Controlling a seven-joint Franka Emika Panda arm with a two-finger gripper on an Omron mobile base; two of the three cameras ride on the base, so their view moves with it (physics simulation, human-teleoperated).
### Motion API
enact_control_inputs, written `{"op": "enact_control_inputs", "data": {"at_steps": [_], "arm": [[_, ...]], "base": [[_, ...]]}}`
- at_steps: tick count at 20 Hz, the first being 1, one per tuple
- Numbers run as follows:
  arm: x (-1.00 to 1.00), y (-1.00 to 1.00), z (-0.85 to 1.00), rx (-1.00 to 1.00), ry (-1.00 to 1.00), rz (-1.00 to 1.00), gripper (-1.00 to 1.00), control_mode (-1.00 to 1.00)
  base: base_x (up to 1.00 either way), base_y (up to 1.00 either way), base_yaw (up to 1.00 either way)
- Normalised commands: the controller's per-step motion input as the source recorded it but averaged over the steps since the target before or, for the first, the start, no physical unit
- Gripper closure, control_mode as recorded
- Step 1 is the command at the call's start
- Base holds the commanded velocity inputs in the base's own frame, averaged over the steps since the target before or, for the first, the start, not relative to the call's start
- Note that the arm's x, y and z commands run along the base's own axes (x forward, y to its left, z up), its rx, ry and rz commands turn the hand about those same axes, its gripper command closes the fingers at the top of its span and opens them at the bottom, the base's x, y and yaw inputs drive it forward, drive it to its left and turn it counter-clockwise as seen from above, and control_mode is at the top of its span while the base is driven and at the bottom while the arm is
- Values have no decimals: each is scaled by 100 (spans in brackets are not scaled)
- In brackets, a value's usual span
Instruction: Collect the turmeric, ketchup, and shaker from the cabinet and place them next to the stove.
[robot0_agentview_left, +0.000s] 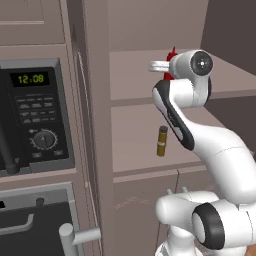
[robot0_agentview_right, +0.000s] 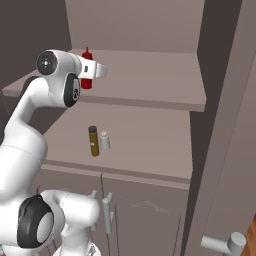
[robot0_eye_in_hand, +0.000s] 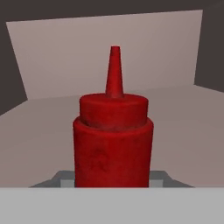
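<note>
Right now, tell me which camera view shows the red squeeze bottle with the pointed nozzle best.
The hand view: the red squeeze bottle stands close and central, nozzle to shoulder unobstructed. In the right base view it is small on the upper shelf, partly behind the arm. The left base view shows just a red sliver past the arm.

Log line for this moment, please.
phase: reaching ketchup | hand: at bottle, upper cabinet shelf, grip unclear | turmeric, shaker: lower shelf, upright
</note>
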Motion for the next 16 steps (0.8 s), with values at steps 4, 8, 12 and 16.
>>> {"op": "enact_control_inputs", "data": {"at_steps": [4,8,12,16], "arm": [[-1,6,-1,-2,0,0,100,-100],[-51,7,0,-3,-11,0,100,-100],[-72,0,0,0,-13,0,100,-100],[-81,0,-6,0,-13,0,100,-100]], "base": [[0,0,0],[0,0,0],[0,0,0],[0,0,0]]}}
